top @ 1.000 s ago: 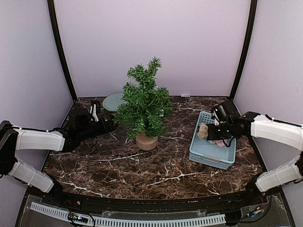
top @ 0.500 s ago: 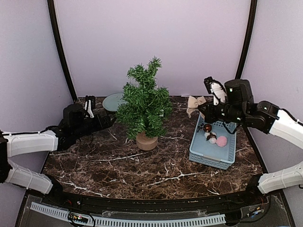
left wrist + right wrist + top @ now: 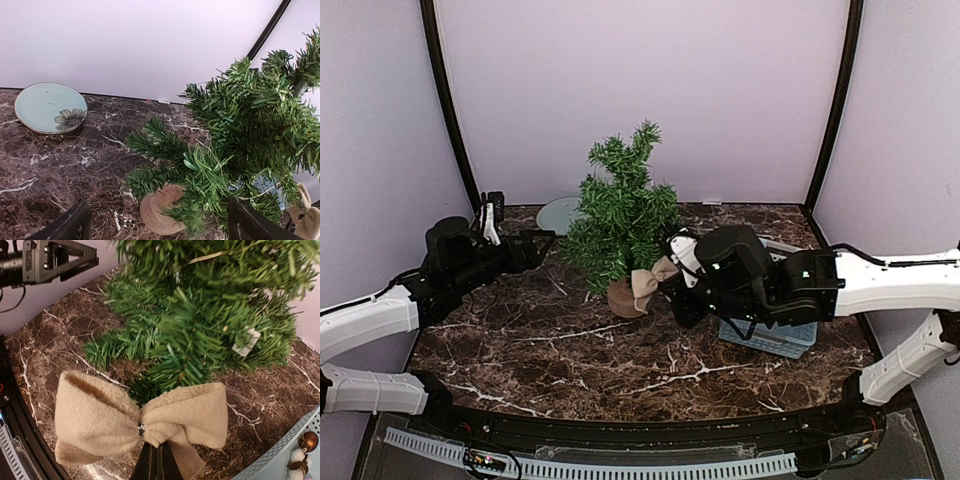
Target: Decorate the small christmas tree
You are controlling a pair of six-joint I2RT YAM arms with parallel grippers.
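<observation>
right hand point(image 3: 157, 462) clamped on soft beige fabric bow point(image 3: 142, 422) | left hand point(image 3: 525, 243) apart | bristly green fir point(image 3: 625, 225): likely light, tippy; grip round wooden stump point(image 3: 623, 298)

**Top external view:** fixed high behind both arm bases, looking down and forward across the whole marble tabletop point(image 3: 570, 350) to the back wall.

**Left wrist view:** low over the tabletop's left part, facing right at the small christmas tree point(image 3: 240, 135) from fairly near. Its own fingertips point(image 3: 70, 225) frame the lower corners.

**Right wrist view:** very near the tree from the opposite side, looking left, with a beige bow point(image 3: 140, 425) filling the foreground.

**Shared parts:** all three views share the tree and the marble around it. Top and left wrist views share the plate point(image 3: 47, 107). Top and right wrist views share the basket point(image 3: 295, 455) and the left claw point(image 3: 82, 257).
</observation>
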